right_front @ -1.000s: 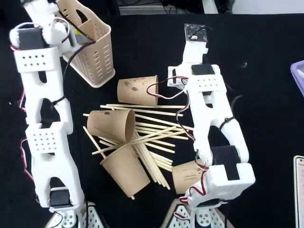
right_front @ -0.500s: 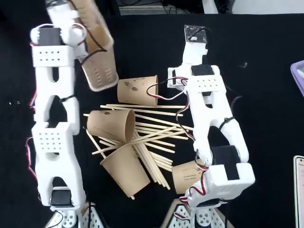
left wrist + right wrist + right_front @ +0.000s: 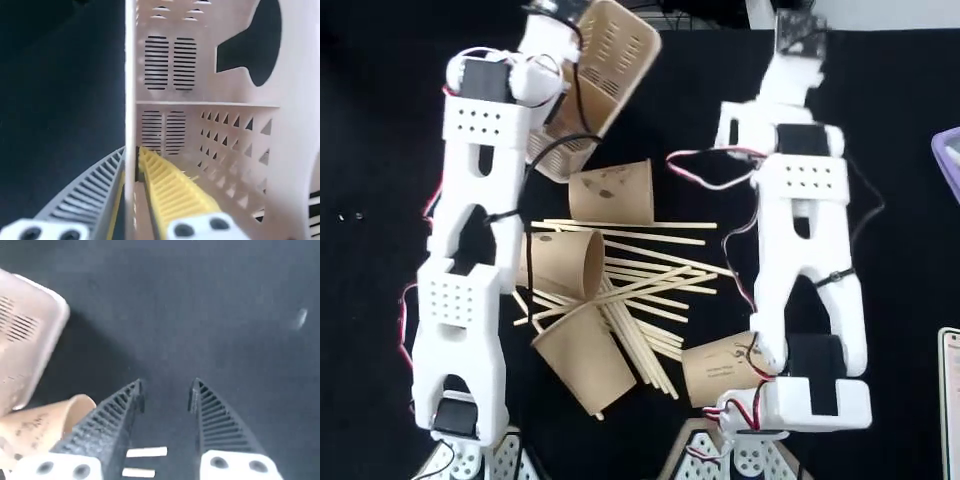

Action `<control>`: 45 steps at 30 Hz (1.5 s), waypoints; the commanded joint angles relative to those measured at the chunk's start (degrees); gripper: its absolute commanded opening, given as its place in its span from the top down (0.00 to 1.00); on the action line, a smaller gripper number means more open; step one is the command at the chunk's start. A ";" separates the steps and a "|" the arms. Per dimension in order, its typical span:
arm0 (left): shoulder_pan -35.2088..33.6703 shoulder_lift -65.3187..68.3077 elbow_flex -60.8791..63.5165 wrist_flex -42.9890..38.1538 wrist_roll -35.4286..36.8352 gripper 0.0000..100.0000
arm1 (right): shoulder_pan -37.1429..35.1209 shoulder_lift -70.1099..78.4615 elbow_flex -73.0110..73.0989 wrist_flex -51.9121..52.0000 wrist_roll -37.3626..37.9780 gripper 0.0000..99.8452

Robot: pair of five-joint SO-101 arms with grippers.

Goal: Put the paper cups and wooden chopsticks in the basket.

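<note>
The left jaws pinch one wall of the basket (image 3: 615,60), the yellow jaw inside and the grey one outside. The basket hangs tilted near the table's (image 3: 900,300) far edge, left of centre, with its lower end just beside the farthest cup (image 3: 610,192).

Nothing is in the basket yet. Two more cups (image 3: 560,262) (image 3: 585,360) (image 3: 718,370) lie on their sides mid-table, among and on a loose heap of chopsticks (image 3: 640,290). The last cup sits close to the near edge, by the right arm's (image 3: 805,200) base. The right jaws are spread and hold nothing, over bare table near the far edge.

The step in hand looks like positioning the basket for loading. Next, the left arm (image 3: 480,160) probably needs to steady it with the mouth reachable. The right jaws should then go to the basket and close on it.
</note>
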 commanded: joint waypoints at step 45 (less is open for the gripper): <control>4.97 -3.43 -2.86 5.19 -10.73 0.97 | -5.98 54.55 -93.76 28.48 18.29 0.99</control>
